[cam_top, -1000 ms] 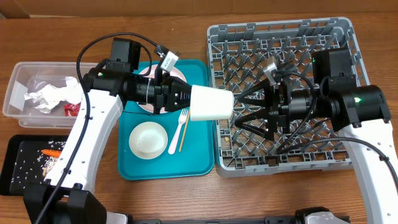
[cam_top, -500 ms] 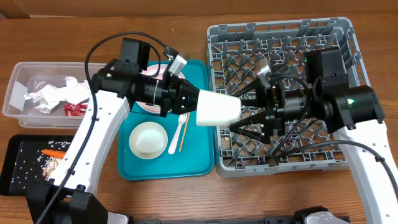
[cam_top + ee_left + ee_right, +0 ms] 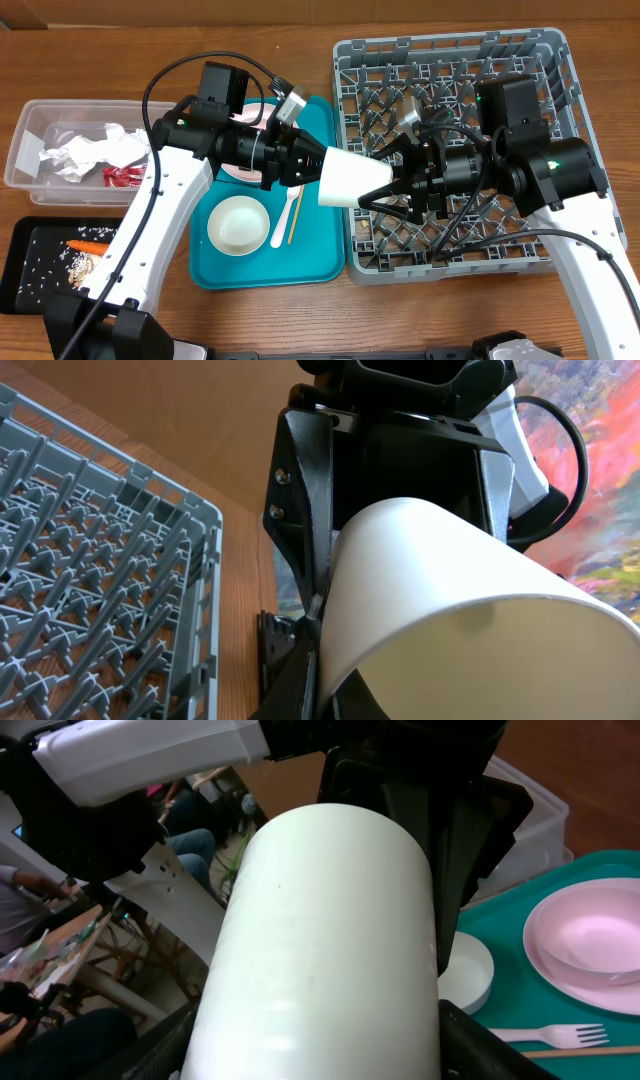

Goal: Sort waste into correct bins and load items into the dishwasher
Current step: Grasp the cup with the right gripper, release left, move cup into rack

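A white cup (image 3: pixel 350 178) hangs on its side in the air between the teal tray (image 3: pixel 320 262) and the grey dish rack (image 3: pixel 520 60). My left gripper (image 3: pixel 305 165) is shut on the cup's wide rim, one finger inside and one outside, as the left wrist view shows (image 3: pixel 320 665). My right gripper (image 3: pixel 378 185) straddles the narrow bottom end. In the right wrist view its fingers (image 3: pixel 150 1040) lie against both sides of the cup (image 3: pixel 320 940). On the tray are a white bowl (image 3: pixel 238 222), a pink plate (image 3: pixel 590 940), a white fork (image 3: pixel 288 205) and chopsticks (image 3: pixel 294 226).
A clear tub (image 3: pixel 30 150) at the left holds crumpled napkins (image 3: pixel 85 150) and a red wrapper (image 3: pixel 118 176). In front of it, a black tray (image 3: pixel 40 290) holds a carrot (image 3: pixel 85 244) and rice grains. The rack's upright pegs (image 3: pixel 100 560) stand under the right arm.
The left arm has moved the cup slightly to the right. The right gripper has moved left to meet it and narrowed its fingers around the cup's bottom end.
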Motion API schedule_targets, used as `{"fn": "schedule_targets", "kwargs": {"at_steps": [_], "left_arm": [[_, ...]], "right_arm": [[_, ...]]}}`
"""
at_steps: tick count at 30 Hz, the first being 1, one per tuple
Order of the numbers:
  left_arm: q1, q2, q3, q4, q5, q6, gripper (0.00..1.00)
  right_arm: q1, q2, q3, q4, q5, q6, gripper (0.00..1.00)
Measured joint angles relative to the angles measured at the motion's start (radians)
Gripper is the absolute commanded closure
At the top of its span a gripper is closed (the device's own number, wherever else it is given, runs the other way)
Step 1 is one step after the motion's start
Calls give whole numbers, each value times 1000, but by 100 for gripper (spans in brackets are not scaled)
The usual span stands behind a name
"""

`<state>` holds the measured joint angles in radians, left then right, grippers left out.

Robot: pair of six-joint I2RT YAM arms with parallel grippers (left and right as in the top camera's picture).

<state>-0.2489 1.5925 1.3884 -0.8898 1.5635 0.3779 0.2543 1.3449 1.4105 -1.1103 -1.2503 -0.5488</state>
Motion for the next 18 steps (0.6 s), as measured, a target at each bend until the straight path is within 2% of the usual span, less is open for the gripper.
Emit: {"fn": "schedule_targets", "kwargs": {"at_steps": [3,6,8,9,12,14,18], "left_arm": [[0,0,0,0,-1,0,92],[0,0,0,1,-8,0,74],[0,0,0,0,-25,-4,71],[0,0,0,0,-38,-6,67],[0,0,0,-3,-69,-16,43],[0,0,0,-2,-93,-13,31],[3,0,0,-6,-119,-24,28]], "right_arm": [[0,1,0,5,1,2,54],[2,1,0,15,0,2,56],[5,1,0,27,-5,0,56],[8,1,-1,38,-4,-1,56],[9,1,-4,44,-3,-1,61],[10,1,-5,45,-3,0,62],[10,1,-5,35,7,1,62]]}}
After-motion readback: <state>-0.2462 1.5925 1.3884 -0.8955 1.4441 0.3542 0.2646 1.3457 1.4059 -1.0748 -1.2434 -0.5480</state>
